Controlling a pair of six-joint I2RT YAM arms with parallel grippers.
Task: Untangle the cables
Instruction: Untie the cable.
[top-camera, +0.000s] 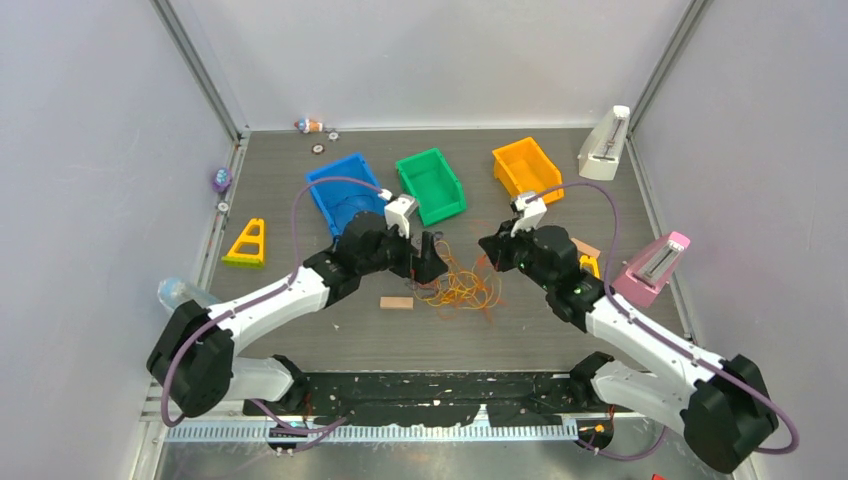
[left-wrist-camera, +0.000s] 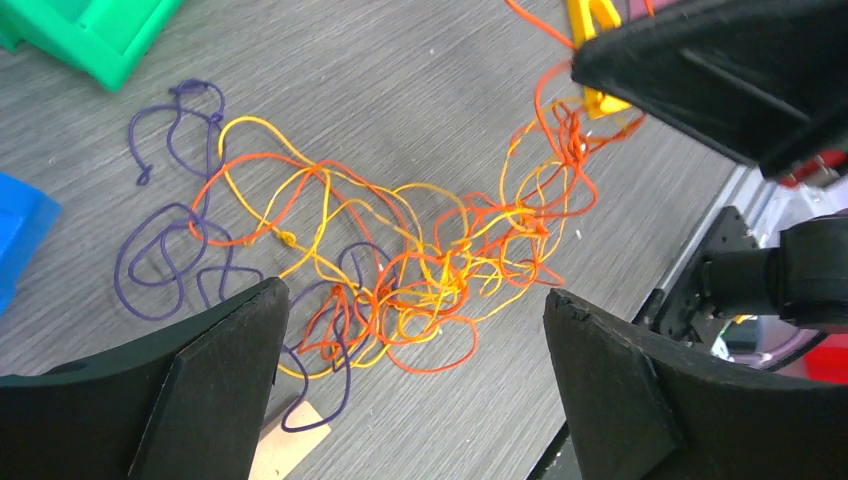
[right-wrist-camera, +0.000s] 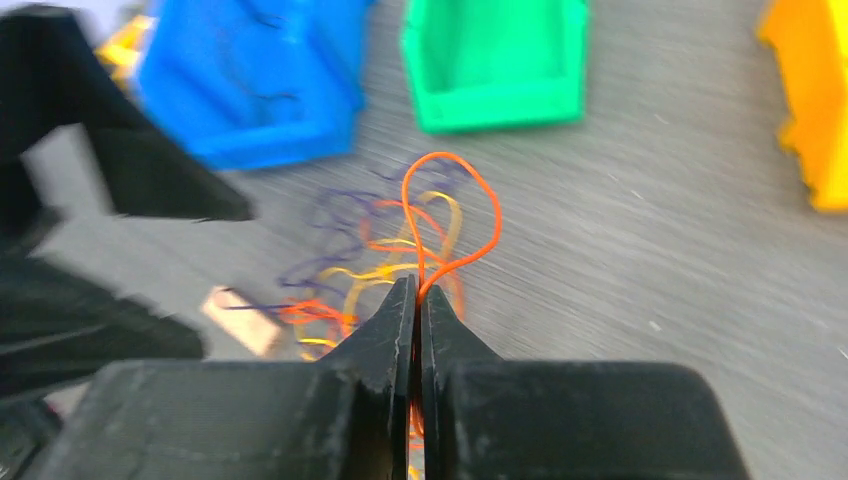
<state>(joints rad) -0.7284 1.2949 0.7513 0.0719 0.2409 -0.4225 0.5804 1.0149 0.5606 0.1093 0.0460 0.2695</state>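
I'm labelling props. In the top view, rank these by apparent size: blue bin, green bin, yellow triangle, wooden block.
Largest: blue bin and green bin, about alike, blue partly hidden.
Then: yellow triangle.
Smallest: wooden block.

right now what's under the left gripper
Under the open left gripper lie the cables, loose orange, yellow and purple loops on the table. A small wooden block shows beside them; the gripper itself covers part of it and some purple loops.
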